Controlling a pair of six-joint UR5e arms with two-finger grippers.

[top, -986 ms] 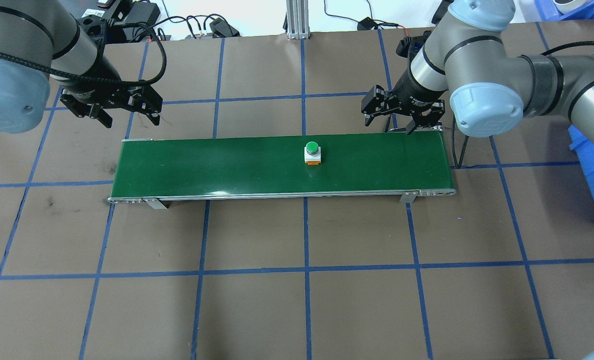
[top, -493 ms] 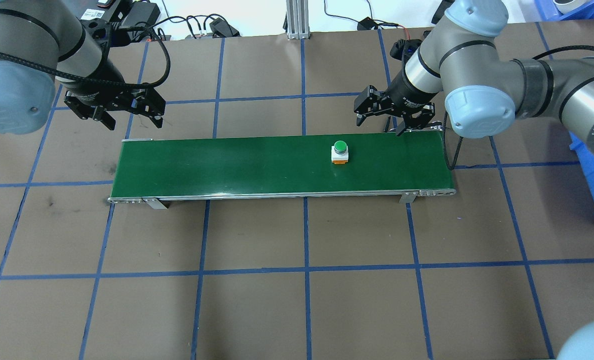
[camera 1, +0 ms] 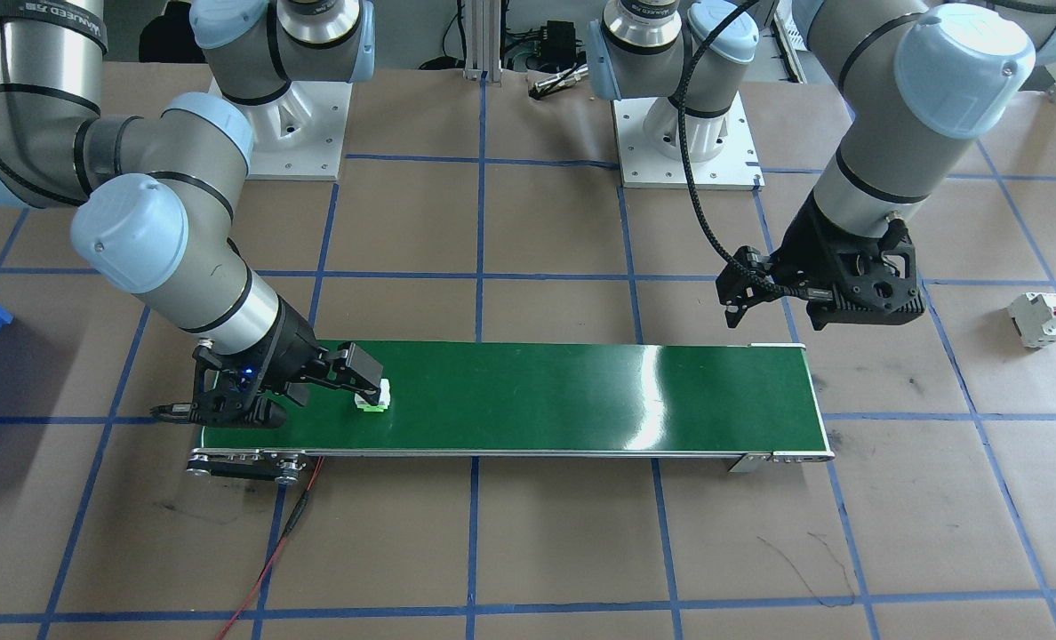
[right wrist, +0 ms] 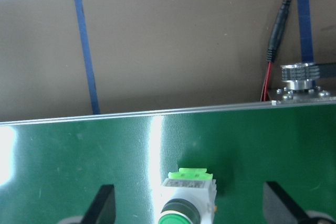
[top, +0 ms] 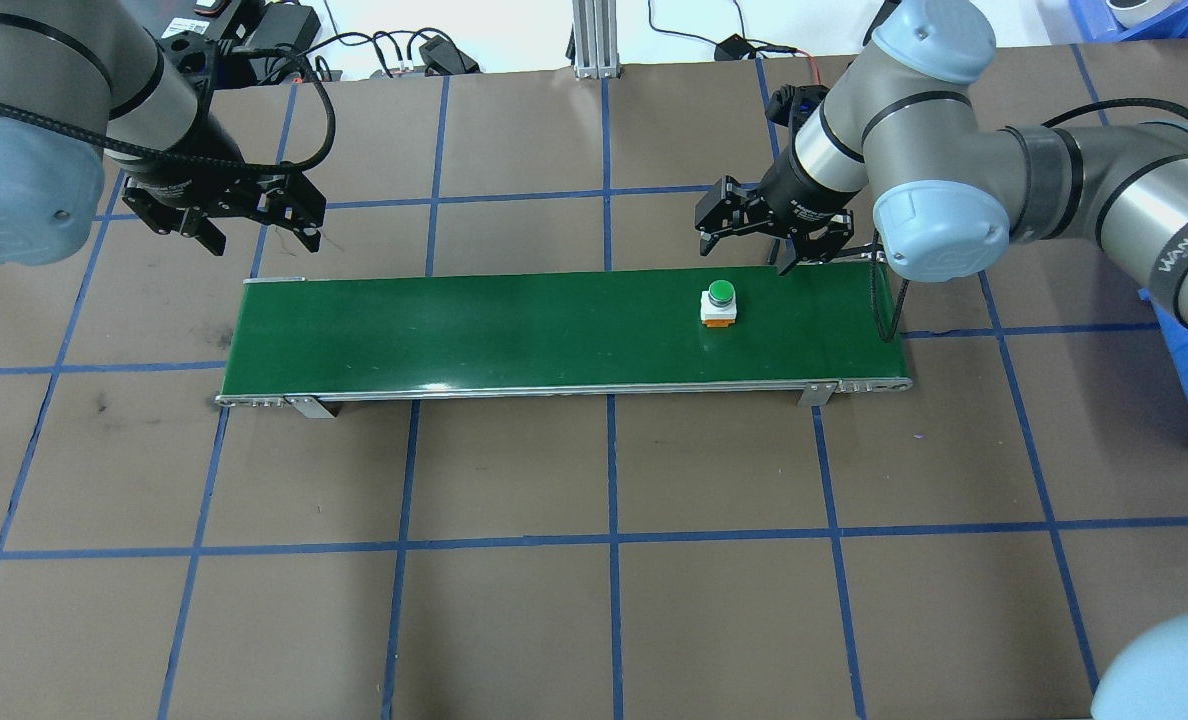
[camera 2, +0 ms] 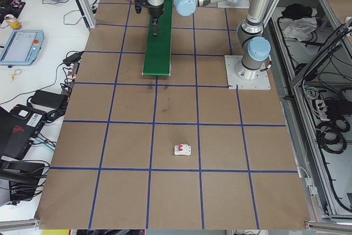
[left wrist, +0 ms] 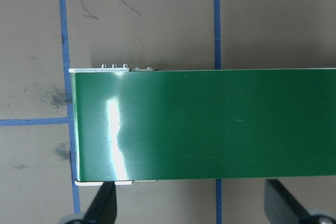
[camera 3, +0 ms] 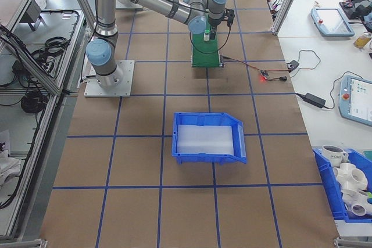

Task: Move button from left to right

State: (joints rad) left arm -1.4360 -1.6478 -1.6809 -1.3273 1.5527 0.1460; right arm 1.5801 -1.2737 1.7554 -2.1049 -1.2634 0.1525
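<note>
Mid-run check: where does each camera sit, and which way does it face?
Overhead: behind the shoulders, looking down on the belt; shows left gripper and right gripper.
Front-facing: across the table, facing both bases and arms.
Left: table end, looking past the breaker; left arm nearest.
Right: opposite end, looking past the blue bin; right arm nearest.
Left wrist: looking down on the belt's end; fingertips.
Right wrist: looking down on the button; fingertips.
Shared: both wrist views show the belt.

2 silver-grey arms, pale-blue joint caps, black braided cables.
</note>
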